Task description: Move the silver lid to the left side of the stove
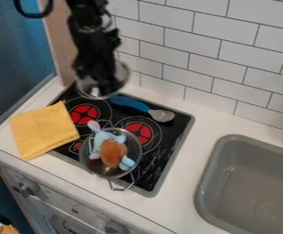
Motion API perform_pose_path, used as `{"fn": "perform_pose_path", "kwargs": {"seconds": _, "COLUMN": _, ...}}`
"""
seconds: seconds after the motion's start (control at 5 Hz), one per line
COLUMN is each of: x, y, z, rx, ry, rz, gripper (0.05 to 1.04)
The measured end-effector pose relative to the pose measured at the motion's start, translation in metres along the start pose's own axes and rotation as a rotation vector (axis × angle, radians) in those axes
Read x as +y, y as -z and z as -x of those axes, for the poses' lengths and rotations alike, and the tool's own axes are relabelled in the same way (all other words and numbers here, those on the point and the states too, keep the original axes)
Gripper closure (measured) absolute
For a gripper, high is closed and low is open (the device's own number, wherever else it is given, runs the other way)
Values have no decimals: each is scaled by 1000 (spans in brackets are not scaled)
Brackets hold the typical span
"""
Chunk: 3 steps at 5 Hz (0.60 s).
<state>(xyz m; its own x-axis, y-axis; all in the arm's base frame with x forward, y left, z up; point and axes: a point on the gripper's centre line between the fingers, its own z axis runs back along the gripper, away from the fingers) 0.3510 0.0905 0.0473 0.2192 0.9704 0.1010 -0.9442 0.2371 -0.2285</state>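
At the near edge, below the white worktop, is a white appliance front with round knobs, one of them toward the left. A grey sink is set into the worktop on the right. The black stove lies to the left of it, and a metal pot stands upright on its front part, with one wire handle turned to the near side and the other to the back. In the pot lies a soft toy, light blue with a brown, fluffy part. To the left of the pot, a folded yellow cloth lies partly on the stove and partly on the worktop. Red discs mark the burners, one behind the cloth and one behind and to the right of the pot. Farther back, a spoon with a blue handle lies across the stove, its metal bowl to the right. The silver lid is tilted at the stove's back left corner, around the low end of the black gripper; the gripper is clamped on it. The arm comes in from the top edge, in front of the white tiled wall.
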Motion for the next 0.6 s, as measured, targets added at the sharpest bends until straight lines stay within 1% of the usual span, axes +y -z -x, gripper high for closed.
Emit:
{"fn": "perform_pose_path", "kwargs": {"seconds": 0.2, "x": -1, "y": 1, "z": 48, "rx": 45, "ry": 119, "rz": -8, "gripper": 808}}
{"fn": "perform_pose_path", "kwargs": {"seconds": 0.4, "x": -13, "y": 3, "z": 85, "rx": 72, "ry": 209, "rz": 9, "gripper": 808}}
{"fn": "perform_pose_path", "kwargs": {"seconds": 0.6, "x": -16, "y": 26, "z": 109, "rx": 109, "ry": 270, "rz": -36, "gripper": 808}}
